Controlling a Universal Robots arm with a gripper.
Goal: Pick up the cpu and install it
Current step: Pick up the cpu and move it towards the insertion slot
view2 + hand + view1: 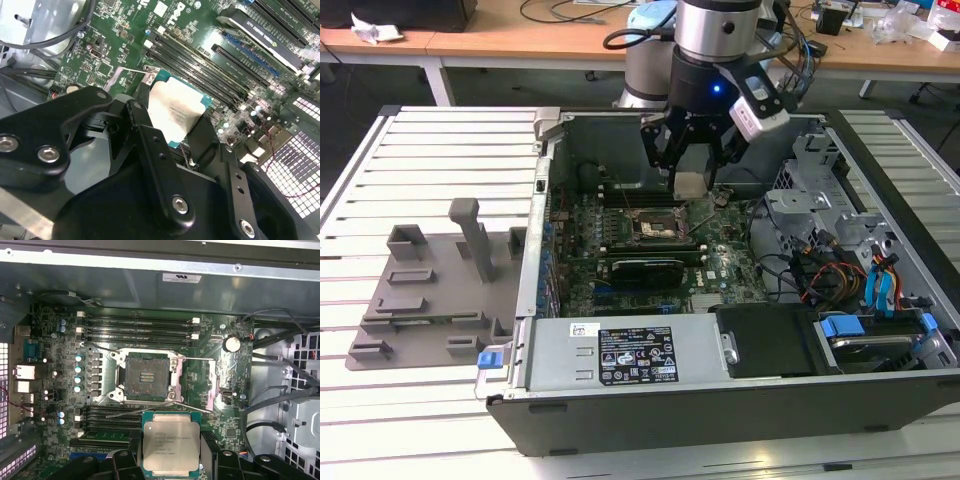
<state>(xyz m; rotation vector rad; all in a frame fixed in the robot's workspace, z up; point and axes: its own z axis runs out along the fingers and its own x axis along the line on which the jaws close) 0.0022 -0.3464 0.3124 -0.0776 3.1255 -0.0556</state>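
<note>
We have the gripper [690, 180] clamped on the cpu [691, 187], held flat above the motherboard [725, 265]; in the exterior view the open socket [655, 222] lies at about seven o'clock from it, near but not beneath.

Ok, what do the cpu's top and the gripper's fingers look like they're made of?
The cpu, clamped in the gripper: its top looks like pale matte metal, silver-grey with a soft sheen, edged by what seems to be a green circuit-board rim. The fingers: black and smooth, with bright screw heads. They could be painted metal or hard plastic; it is hard to say which.
</note>
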